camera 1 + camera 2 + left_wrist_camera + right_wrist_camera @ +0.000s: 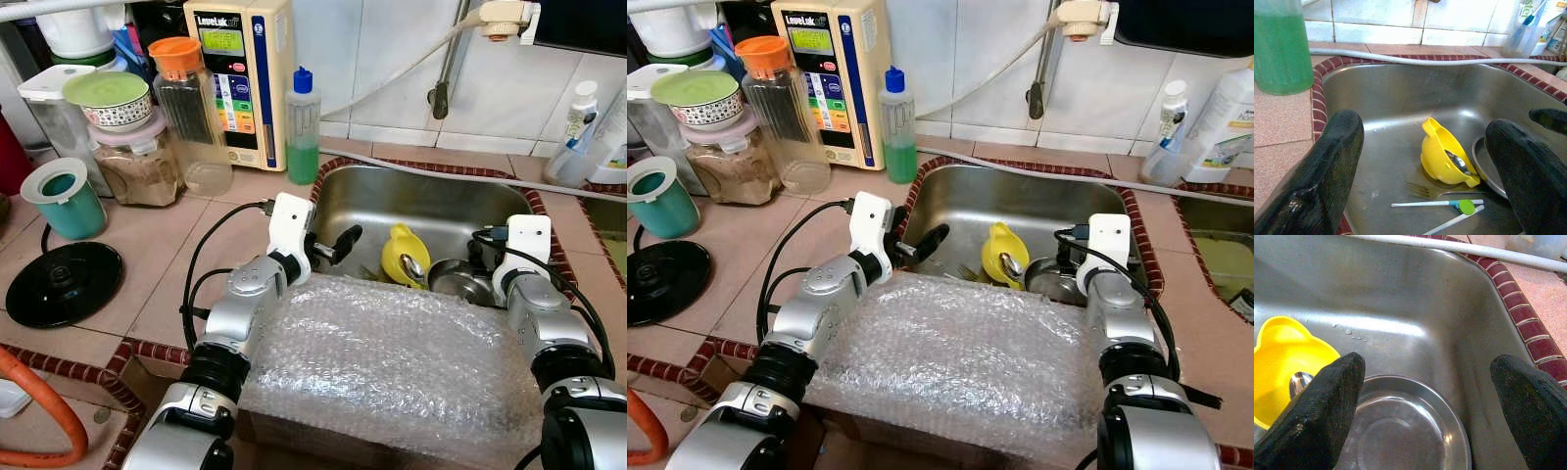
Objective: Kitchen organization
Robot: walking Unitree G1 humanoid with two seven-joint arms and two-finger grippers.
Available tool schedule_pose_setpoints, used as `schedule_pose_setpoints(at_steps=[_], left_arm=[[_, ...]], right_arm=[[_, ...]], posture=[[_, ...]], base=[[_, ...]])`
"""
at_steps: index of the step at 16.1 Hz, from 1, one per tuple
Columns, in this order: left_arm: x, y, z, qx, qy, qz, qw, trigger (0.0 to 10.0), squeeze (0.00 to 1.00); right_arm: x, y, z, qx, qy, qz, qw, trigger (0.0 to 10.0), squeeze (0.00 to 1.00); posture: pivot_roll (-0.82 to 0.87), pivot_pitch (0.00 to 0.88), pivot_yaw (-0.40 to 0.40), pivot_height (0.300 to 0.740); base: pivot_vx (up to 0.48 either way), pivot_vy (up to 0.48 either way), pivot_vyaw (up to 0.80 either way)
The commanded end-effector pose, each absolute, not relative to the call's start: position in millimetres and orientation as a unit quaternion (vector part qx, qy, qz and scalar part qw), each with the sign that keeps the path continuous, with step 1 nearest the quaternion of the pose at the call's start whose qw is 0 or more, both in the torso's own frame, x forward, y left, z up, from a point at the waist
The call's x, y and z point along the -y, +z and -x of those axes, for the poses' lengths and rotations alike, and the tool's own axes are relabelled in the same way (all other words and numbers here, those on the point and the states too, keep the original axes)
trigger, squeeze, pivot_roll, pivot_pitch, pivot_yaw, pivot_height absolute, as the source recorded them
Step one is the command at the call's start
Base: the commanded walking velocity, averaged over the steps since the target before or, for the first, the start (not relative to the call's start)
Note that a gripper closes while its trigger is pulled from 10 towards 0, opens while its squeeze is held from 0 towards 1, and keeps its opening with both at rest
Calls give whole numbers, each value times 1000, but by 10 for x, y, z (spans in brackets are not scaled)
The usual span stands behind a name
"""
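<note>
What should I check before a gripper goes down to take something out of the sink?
1. Left gripper fingers open: ok.
2. Right gripper fingers open: ok.
3. Yellow bowl within view in the sink: ok, tilted, a spoon inside.
4. Steel bowl under the right gripper, nothing in it: ok.
5. Fork free to lift: cannot tell, just in front of the yellow bowl.
6. Bubble wrap hides the sink's near edge: not ok.

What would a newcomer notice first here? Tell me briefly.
The bright yellow bowl tipped on its side in the steel sink, a spoon resting inside it. Both grippers hang over the sink with fingers open, left gripper at its left edge. Bubble wrap covers the sink's near edge.
</note>
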State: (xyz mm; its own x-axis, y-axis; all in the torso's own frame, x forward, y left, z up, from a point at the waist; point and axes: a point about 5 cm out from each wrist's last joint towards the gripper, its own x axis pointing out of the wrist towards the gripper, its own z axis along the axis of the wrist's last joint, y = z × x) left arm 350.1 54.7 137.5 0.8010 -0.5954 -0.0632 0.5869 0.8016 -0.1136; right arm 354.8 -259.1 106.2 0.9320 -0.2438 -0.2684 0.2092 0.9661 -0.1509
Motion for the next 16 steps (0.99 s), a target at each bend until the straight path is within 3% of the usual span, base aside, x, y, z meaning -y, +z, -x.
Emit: schedule_pose_setpoints(at_steps=[1,4,5,7,8,16], left_arm=[[-530,1420,-3504,-39,-320,43,946,10000,0],[-530,1420,-3504,-39,-320,43,946,10000,0],[-548,1420,-3514,-39,-312,40,948,10000,0],[-1068,1575,-3490,41,-139,36,989,10000,0],[-1125,1596,-3481,50,-120,36,991,10000,0],[-1122,1619,-3452,56,-113,26,992,10000,0]], right_arm=[[2577,1075,-3561,-144,-112,59,981,10000,1000],[2577,1075,-3561,-144,-112,59,981,10000,1000],[2582,1082,-3560,-141,-113,57,982,10000,1000],[2379,1663,-3369,66,-65,133,987,10000,1000],[2345,1732,-3329,88,-59,139,985,10000,1000],[2318,1769,-3240,85,-61,137,985,10000,1000]], posture=[[-66,0,119,740],[-66,0,119,740],[-70,0,0,740],[-56,0,0,740],[-54,0,0,740],[-56,0,0,740]], base=[[0,0,0],[0,0,0],[0,0,0],[0,0,0],[0,0,0],[0,0,0]])
